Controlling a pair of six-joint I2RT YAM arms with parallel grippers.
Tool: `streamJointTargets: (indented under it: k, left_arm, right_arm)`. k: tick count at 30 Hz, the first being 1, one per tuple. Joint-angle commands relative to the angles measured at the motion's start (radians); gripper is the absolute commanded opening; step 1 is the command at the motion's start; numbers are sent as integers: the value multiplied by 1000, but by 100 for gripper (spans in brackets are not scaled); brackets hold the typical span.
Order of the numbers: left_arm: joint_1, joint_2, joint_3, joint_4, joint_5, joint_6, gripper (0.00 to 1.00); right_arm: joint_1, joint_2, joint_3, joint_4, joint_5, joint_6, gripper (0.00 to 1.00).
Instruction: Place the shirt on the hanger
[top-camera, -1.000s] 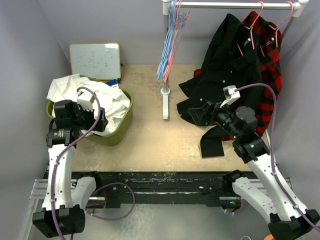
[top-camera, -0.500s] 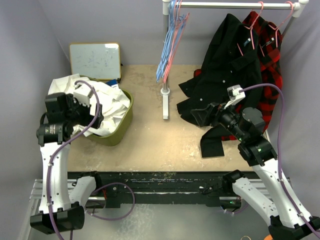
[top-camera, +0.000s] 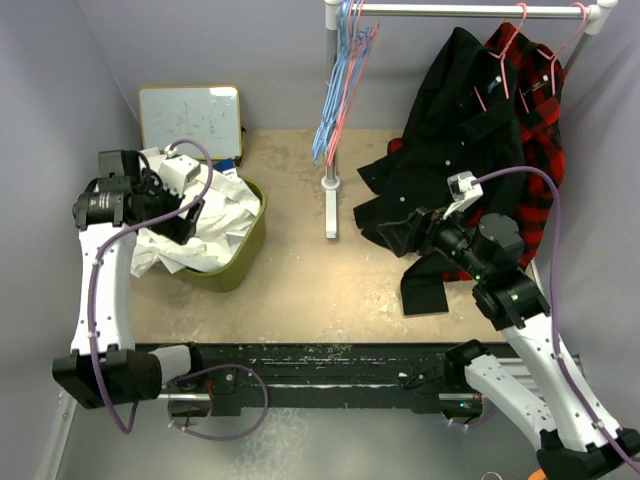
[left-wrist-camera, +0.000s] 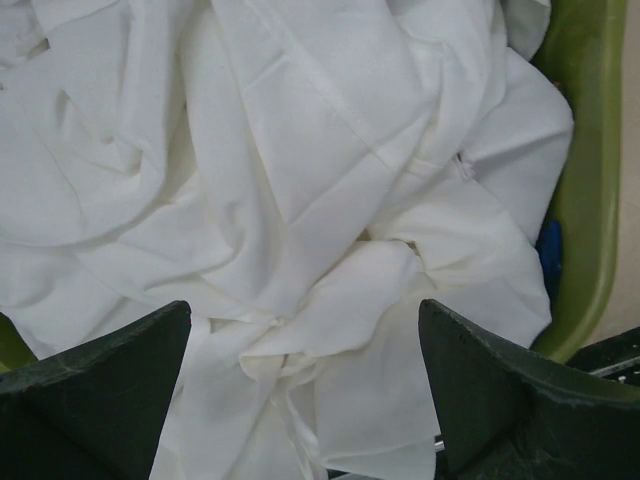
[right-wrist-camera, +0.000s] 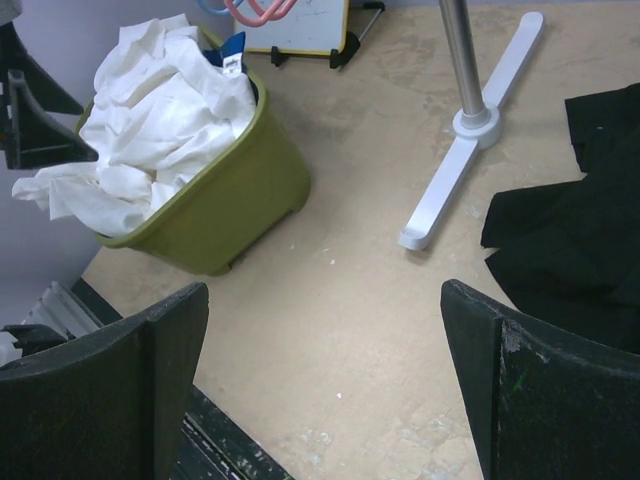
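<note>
The white shirt lies crumpled in a green basket at the left. In the left wrist view the shirt fills the frame. My left gripper hovers just above the heap, open, and nothing is between its fingers. A pink hanger hangs among blue ones on the rail at the back centre. My right gripper is open above the table at the right, empty, and faces the basket and the shirt.
A white rack post and foot stand mid-table. A black shirt and a red plaid shirt hang on pink hangers at the right, draping onto the table. A small whiteboard leans on the back wall behind the basket.
My left arm has swung up and back to the left, so its gripper now hangs over the shirt heap from the far left side. The right gripper has barely shifted.
</note>
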Motion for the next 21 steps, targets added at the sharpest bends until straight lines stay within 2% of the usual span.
streamJointTargets:
  k: [1, 5, 10, 14, 21]
  left_arm:
    - [4, 55, 29, 138, -84, 3, 97]
    - [4, 105, -10, 226, -103, 4, 89]
    - [4, 161, -34, 264, -84, -10, 65]
    - [3, 168, -59, 272, -37, -8, 42]
    - [3, 190, -46, 251, 0, 17, 29]
  right_arm:
    - [4, 59, 10, 122, -45, 13, 100]
    - [4, 84, -9, 184, -29, 21, 100]
    - [4, 153, -2, 221, -40, 36, 100]
    - [4, 120, -27, 243, -9, 65, 100]
    - [4, 74, -67, 245, 7, 101, 100]
